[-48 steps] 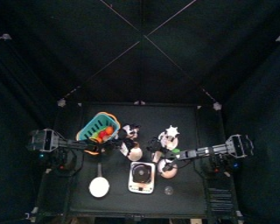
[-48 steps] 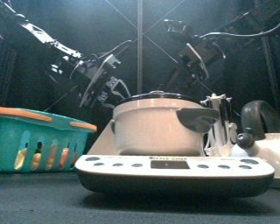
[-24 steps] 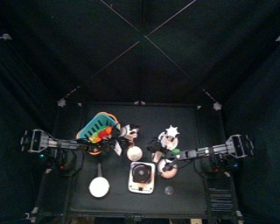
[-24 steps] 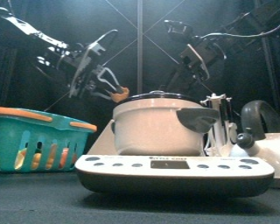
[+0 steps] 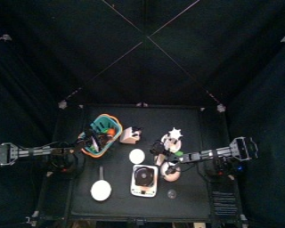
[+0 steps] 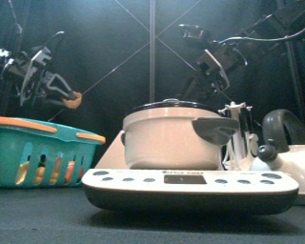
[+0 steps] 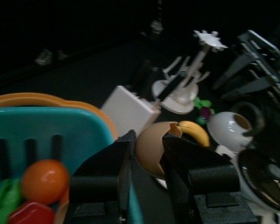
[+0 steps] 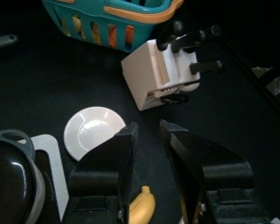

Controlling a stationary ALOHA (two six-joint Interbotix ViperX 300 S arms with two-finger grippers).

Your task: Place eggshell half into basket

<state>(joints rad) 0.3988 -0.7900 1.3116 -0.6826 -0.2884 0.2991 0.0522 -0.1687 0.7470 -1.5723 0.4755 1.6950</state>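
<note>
My left gripper (image 7: 154, 142) is shut on a tan eggshell half (image 7: 166, 149). It holds it in the air just beside the near rim of the teal basket (image 7: 38, 131), which has an orange rim and holds toy food. In the front view the left gripper (image 6: 56, 92) hangs with the eggshell half (image 6: 72, 98) above the basket's (image 6: 34, 148) right end. From above, the left gripper (image 5: 107, 135) is at the basket's (image 5: 100, 122) edge. My right gripper (image 8: 149, 129) is open and empty, and hangs above the table near the pot (image 6: 221, 71).
A lidded pot on a toy hob stands at the front middle. A white knife block (image 8: 166, 70), a white plate (image 8: 94, 131), a white stand (image 7: 192, 74) and a kettle (image 6: 285, 133) stand around it. A yellow piece (image 8: 143, 206) lies below the right gripper.
My left arm has swung left with the eggshell half, from near the knife block to over the basket's right end. The right arm has not moved.
</note>
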